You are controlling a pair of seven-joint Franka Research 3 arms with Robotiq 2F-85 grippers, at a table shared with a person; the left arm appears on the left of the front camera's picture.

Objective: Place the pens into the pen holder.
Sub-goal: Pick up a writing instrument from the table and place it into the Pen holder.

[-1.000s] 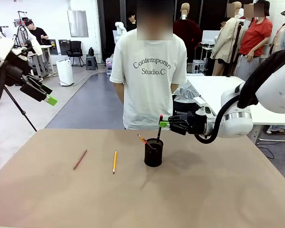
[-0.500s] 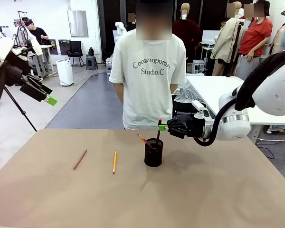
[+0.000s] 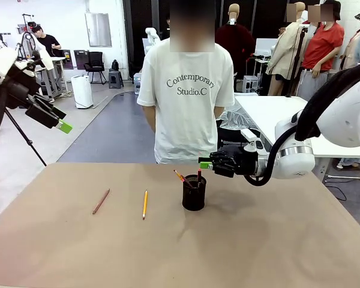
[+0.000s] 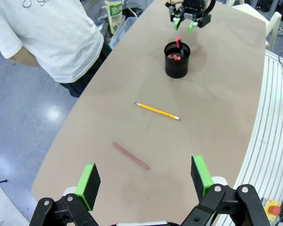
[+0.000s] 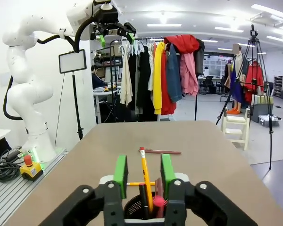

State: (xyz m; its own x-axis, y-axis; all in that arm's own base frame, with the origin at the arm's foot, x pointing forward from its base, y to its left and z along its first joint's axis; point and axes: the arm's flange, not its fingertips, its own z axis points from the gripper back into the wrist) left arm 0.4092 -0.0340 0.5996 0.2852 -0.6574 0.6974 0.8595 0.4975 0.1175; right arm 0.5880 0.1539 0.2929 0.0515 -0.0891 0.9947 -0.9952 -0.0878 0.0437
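The right gripper [image 3: 205, 162], jaws parted and empty, hangs just above the pen holder [image 3: 194, 193] at centre frame; the left gripper [image 3: 57, 120] gapes wide at upper left. The yellow pencil [image 3: 144, 204] and reddish-brown pen [image 3: 101, 201] lying left of the holder look light, stiff, roll-prone: best pinched mid-shaft.

The front camera faces across the table [image 3: 258, 240] toward the person [image 3: 186, 108], the left wrist camera looks down from far off, the right wrist camera sits just above the pen holder [image 3: 194, 193] all share.
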